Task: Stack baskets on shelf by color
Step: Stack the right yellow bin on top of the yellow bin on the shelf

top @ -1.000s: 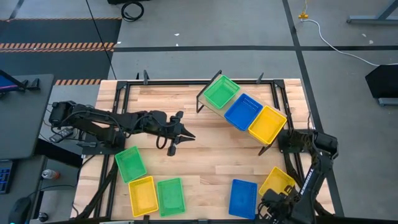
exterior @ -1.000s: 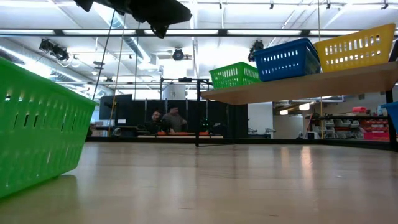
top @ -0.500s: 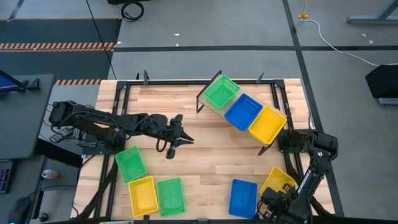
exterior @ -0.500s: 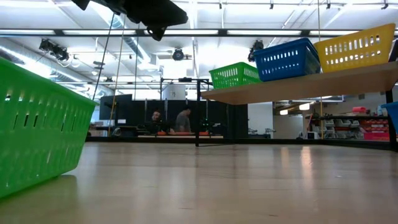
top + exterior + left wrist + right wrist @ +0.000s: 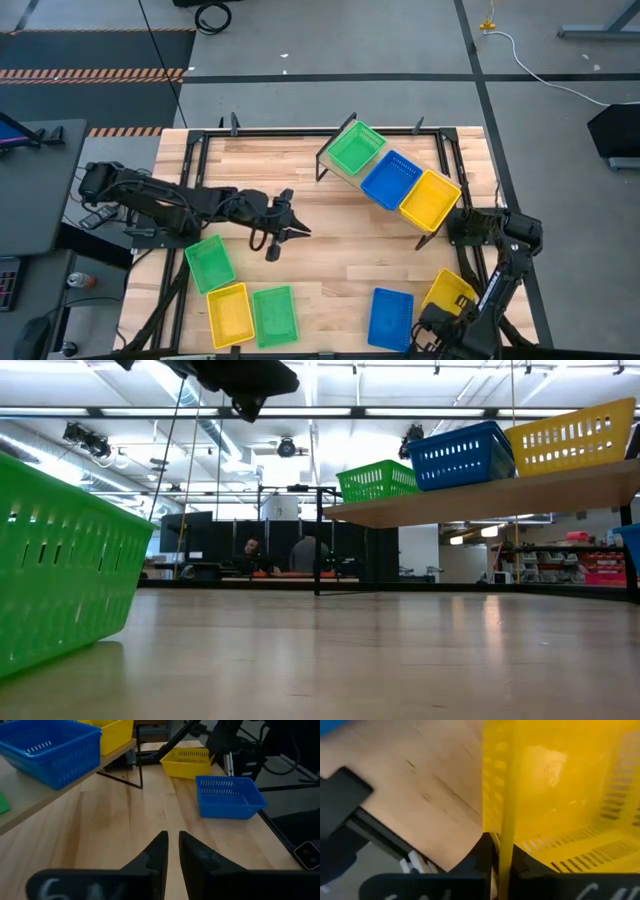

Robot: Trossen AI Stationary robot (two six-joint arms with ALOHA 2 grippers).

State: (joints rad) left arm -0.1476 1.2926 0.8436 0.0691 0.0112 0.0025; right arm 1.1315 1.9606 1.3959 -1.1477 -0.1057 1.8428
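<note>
Pick-up of a loose yellow basket (image 5: 447,292) at the table's (image 5: 330,250) right near corner, judged to be the step in hand. The right gripper (image 5: 501,851) has its two dark fingers pinched together on the basket's thin upright rim, one finger inside the wall and one outside, as the right wrist view shows. The basket is shallow, rectangular, bright yellow plastic with slotted walls and a perforated bottom. The next move calls for lifting it clear of the neighbouring blue basket (image 5: 390,318) and carrying it to the yellow basket (image 5: 430,198) at the right end of the tilted shelf (image 5: 338,170), then nesting it squarely inside. The shelf already holds one green basket (image 5: 356,148), one blue basket (image 5: 390,178) and that yellow one, side by side. The left gripper (image 5: 272,240) hovers over mid-table, fingers nearly together and holding nothing. Two green baskets and one yellow lie at the left near corner.
</note>
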